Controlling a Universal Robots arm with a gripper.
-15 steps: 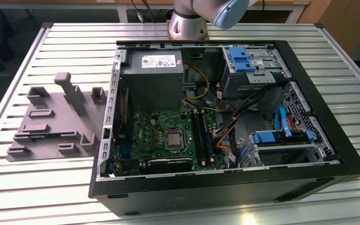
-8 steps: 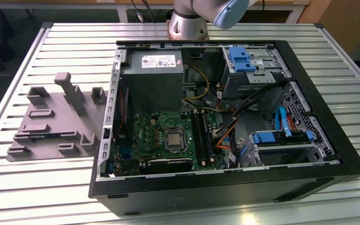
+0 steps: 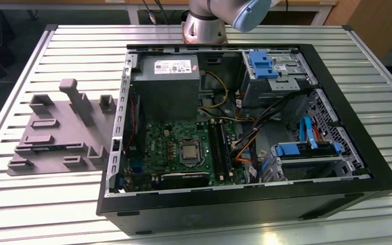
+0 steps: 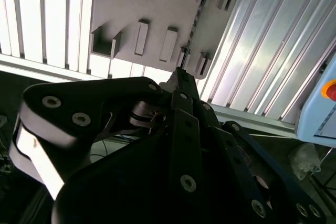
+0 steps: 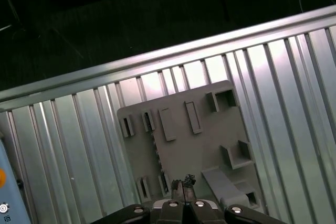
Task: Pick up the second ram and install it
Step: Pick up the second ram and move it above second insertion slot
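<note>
step: reaching for ram stick (image 4: 195, 22) | stick stood on edge in gray holder (image 3: 59, 133) on surface (image 3: 46, 204), at exterior view's left of computer case (image 3: 250, 210) | pincer (image 5: 182, 183) hovered above holder, tips pinched narrow, empty | judged: open first, square across thin faces, grip mid-length, lift straight

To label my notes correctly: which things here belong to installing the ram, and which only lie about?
Job in hand:
second ram, standing in the grey holder; pincer; memory slots on the motherboard.

Lying about:
power supply; blue drive brackets; cables; processor.
</note>
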